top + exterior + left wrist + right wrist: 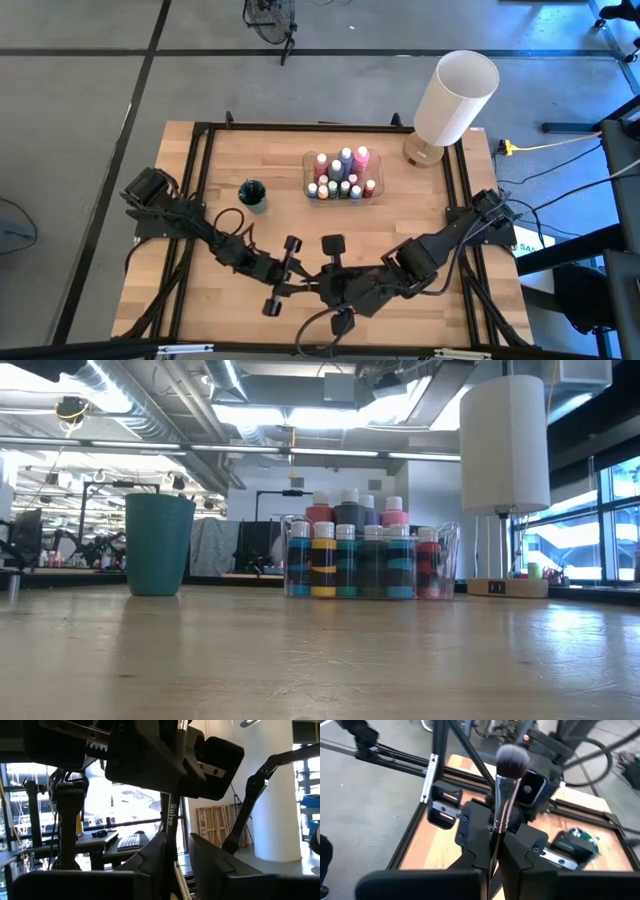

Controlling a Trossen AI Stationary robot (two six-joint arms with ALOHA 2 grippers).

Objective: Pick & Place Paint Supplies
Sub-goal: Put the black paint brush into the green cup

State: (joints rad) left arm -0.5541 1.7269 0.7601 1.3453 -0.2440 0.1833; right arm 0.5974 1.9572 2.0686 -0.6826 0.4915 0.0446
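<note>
brush (504,795) pinched on its thin handle by the right gripper (495,847) fingers at the tabletop (240,160) 6 o'clock edge | left gripper (298,277) fingers narrow, just beside it | light, stiff, slick; grip mid-handle, spare the soft bristles | long axis along the fingers, bristles outward

The desk (240,290) is pale wood grain framed in black, and on it a teal cup (159,544) stands near a clear tray (449,550) of paint bottles (362,560) with white caps and bodies banded in blue, yellow, green, red and black, the taller ones behind in pink, grey and purple. The lamp (504,442) is plain white on a tan base; the brush (506,790) has a dark grey tuft, silver ferrule and black handle, between black claw fingers (530,845)
</note>
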